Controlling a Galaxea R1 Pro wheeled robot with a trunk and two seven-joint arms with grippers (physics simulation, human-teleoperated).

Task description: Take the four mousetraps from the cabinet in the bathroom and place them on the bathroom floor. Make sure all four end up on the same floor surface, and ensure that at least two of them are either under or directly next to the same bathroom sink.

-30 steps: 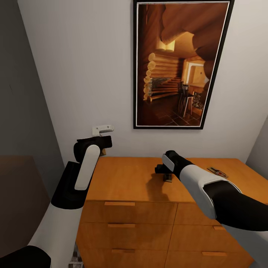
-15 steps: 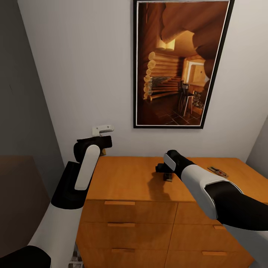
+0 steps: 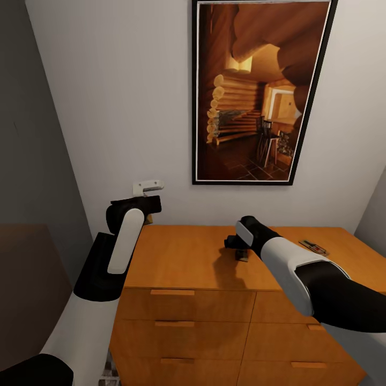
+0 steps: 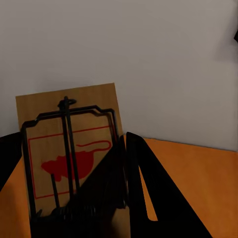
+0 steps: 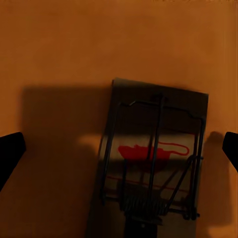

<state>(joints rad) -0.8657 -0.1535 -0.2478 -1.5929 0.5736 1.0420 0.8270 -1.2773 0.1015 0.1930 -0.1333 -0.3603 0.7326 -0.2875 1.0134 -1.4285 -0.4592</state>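
Gripping a mousetrap [image 4: 69, 148], the left fingers [image 4: 126, 163] were clenched on its board above the cabinet's [image 3: 187, 262] left rear corner. The right fingers [image 5: 12, 148] were spread wide around a second trap [image 5: 153, 158] lying on the top; a third trap [image 3: 313, 247] lay near the right edge.

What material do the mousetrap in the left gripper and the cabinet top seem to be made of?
The mousetrap held by the left gripper looks like a pale, matte wooden board with faint grain, carrying thin dark wire parts, probably metal, and a red printed mouse. The cabinet top looks like smooth orange-brown wood or veneer; grain hardly shows.
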